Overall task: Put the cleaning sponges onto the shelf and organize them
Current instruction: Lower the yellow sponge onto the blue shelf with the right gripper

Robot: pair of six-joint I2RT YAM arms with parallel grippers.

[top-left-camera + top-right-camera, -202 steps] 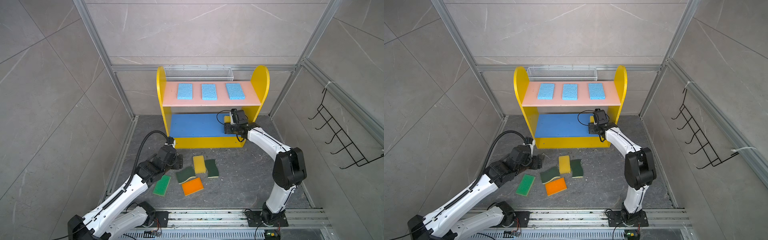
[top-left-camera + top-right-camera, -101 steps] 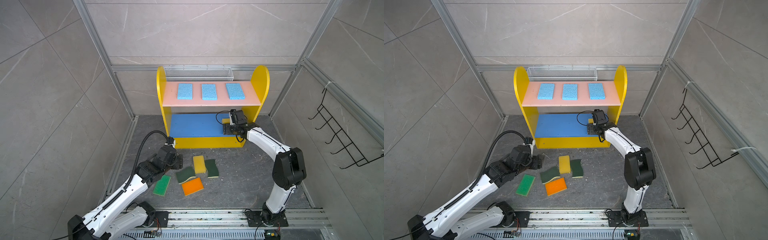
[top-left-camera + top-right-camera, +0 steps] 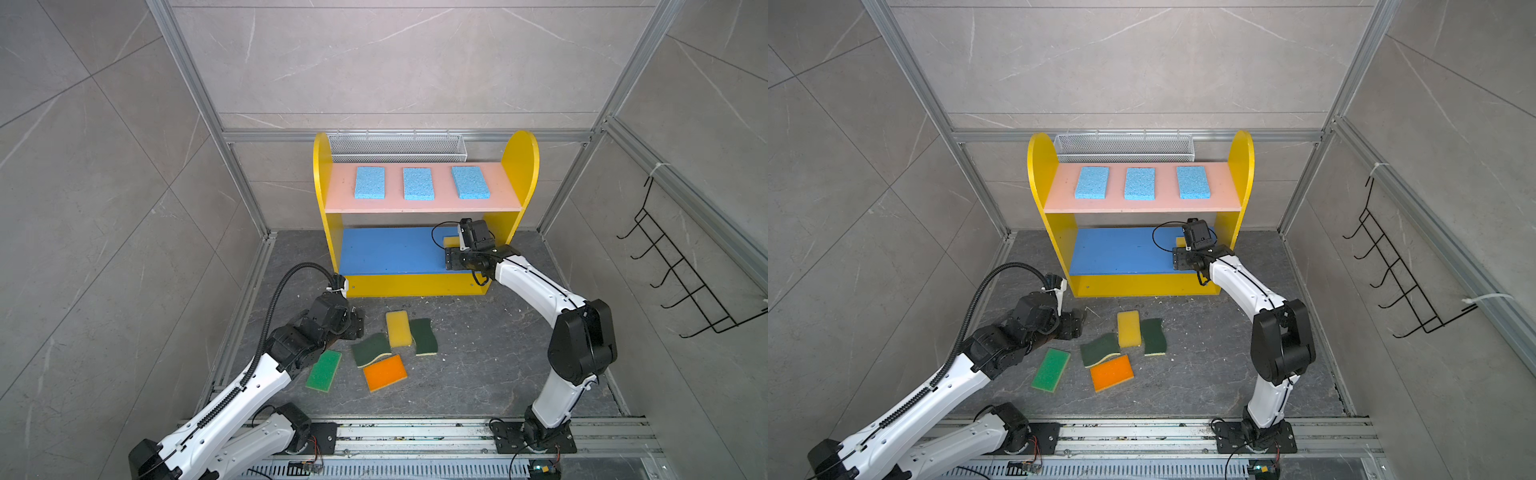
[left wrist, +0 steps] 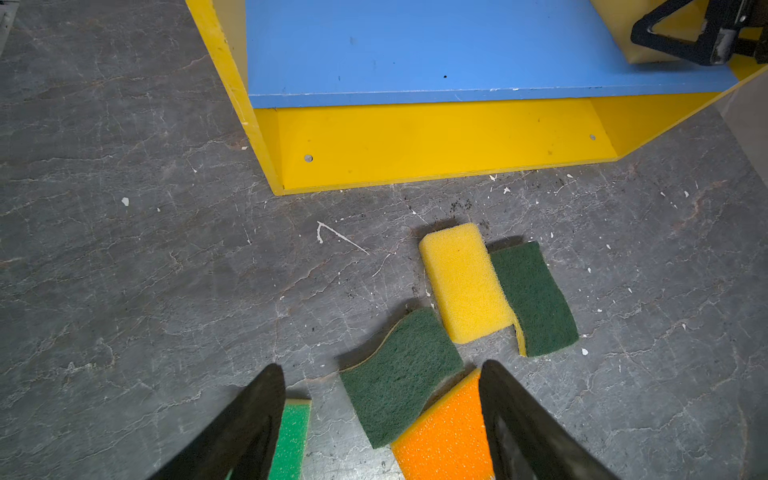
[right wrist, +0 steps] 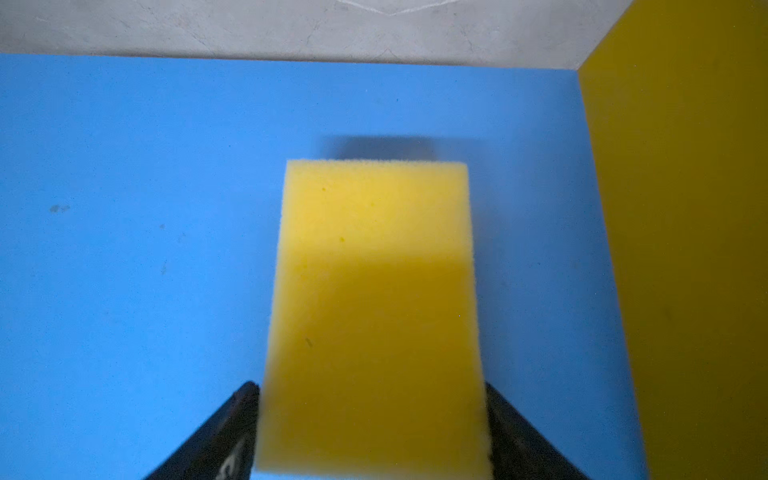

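The shelf [image 3: 415,205] holds three light blue sponges [image 3: 417,183] in a row on its pink board. A yellow sponge [image 5: 374,270] lies flat on the blue board [image 3: 390,253] near the right side panel. My right gripper [image 5: 370,386] is open, one finger close on each side of it. On the floor lie a yellow sponge [image 3: 398,328], two dark-green ones [image 3: 371,349] [image 3: 424,336], an orange one [image 3: 385,372] and a bright green one [image 3: 323,370]. My left gripper [image 4: 382,365] hovers open and empty over them, between the green and orange sponges.
A silver wire-mesh basket [image 3: 397,147] hangs behind the shelf top. A black hook rack [image 3: 681,282] is on the right wall. Grey walls close in left, right and back. The arms' base rail [image 3: 415,432] runs along the front.
The right gripper has edged slightly left at the blue board. The left arm has shifted slightly; the floor sponges have not visibly moved.
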